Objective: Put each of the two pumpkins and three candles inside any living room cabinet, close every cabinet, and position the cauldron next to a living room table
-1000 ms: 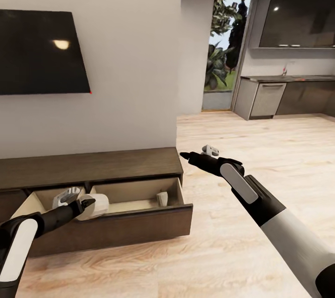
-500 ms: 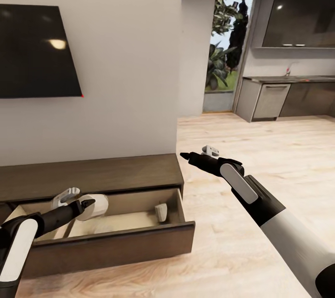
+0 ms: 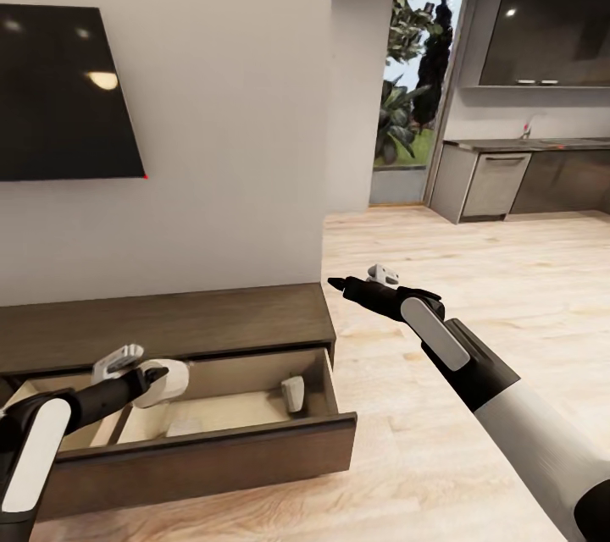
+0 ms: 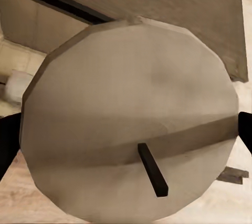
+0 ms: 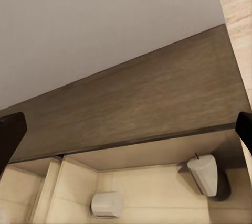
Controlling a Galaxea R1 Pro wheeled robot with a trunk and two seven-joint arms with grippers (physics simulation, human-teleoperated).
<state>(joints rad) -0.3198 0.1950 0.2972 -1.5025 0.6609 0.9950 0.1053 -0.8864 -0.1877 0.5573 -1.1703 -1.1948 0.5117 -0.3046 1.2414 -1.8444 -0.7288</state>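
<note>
In the head view, the cabinet (image 3: 169, 326) runs along the wall at about 8 o'clock, under a dark television (image 3: 63, 93). Its right-hand drawer (image 3: 203, 449) stands pulled open. The left gripper (image 3: 157, 377) hangs over that drawer with a pale candle (image 3: 167, 379) clamped between its fingers. A second candle (image 3: 293, 394) stands upright in the drawer's right end, near the side wall. A third pale shape (image 3: 185, 421) lies low on the drawer floor just past the held candle. The right gripper (image 3: 360, 281) points toward 10 o'clock above the wooden floor (image 3: 474, 271), just off the cabinet's right end; its fingers hold nothing. A grey kitchen (image 3: 525, 178) sits at 2 o'clock.

In the left wrist view, the round end of the held candle (image 4: 131, 124) faces the camera, its dark wick (image 4: 153, 170) jutting out. Black fingertips (image 4: 244, 129) press on either side. The cabinet top (image 4: 157, 9) lies behind it.

In the right wrist view, the black fingertips (image 5: 11, 135) sit far apart at the two edges, wide open. Between them are the cabinet top (image 5: 142, 108) and the open drawer (image 5: 152, 182) beneath. One candle (image 5: 205, 176) stands upright with its wick up; another (image 5: 106, 204) lies on its side well apart from it.
</note>
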